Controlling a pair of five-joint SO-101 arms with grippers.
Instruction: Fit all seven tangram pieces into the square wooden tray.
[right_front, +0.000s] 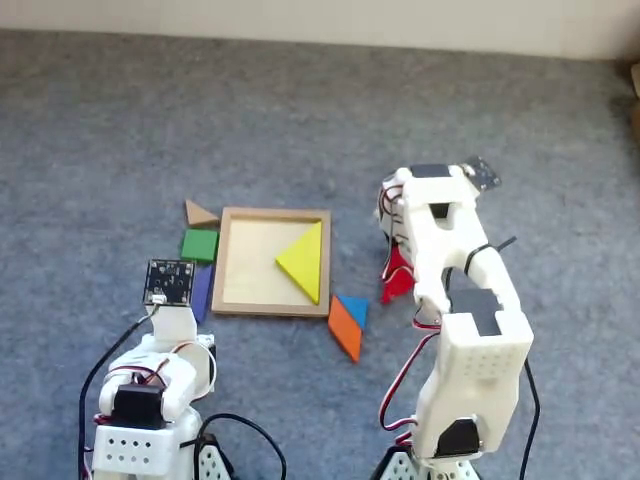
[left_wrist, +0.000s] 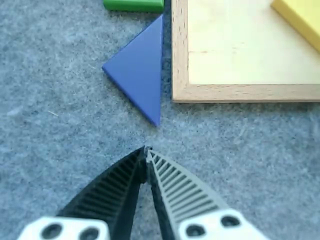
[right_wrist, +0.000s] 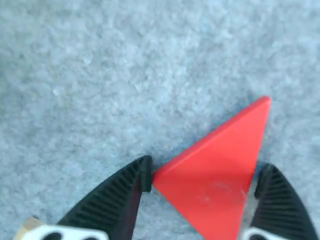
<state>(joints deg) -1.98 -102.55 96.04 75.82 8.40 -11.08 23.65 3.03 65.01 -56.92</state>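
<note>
From above, a yellow triangle is seen inside the tray. Left wrist: the left pincer is closed, empty, near a blue triangle. Right wrist: the right pincer is spread astride a red triangle, possibly touching it.
</note>
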